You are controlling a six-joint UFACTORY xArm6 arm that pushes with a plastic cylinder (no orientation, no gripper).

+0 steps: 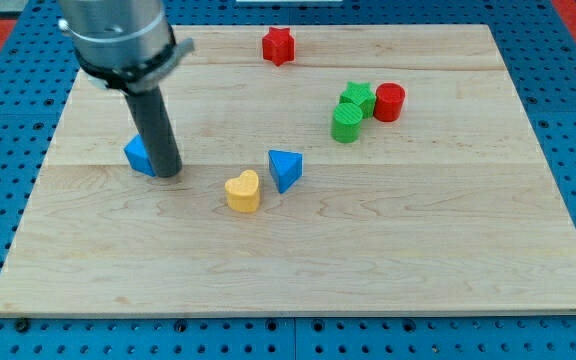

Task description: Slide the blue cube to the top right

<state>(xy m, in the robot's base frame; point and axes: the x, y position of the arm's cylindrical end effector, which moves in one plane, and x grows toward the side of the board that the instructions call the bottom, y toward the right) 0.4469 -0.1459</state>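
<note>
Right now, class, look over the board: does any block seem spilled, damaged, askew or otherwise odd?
Nothing stands out. Every block sits on the wooden board, none visibly broken. My tip is against the blue cube, on its right in the view, partly hiding it. The two green blocks and red cylinder are simply clustered.

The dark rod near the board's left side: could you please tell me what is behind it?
Behind the rod, a blue cube shows only at its left edge; the rest is covered. My tip rests at the cube's right side.
</note>
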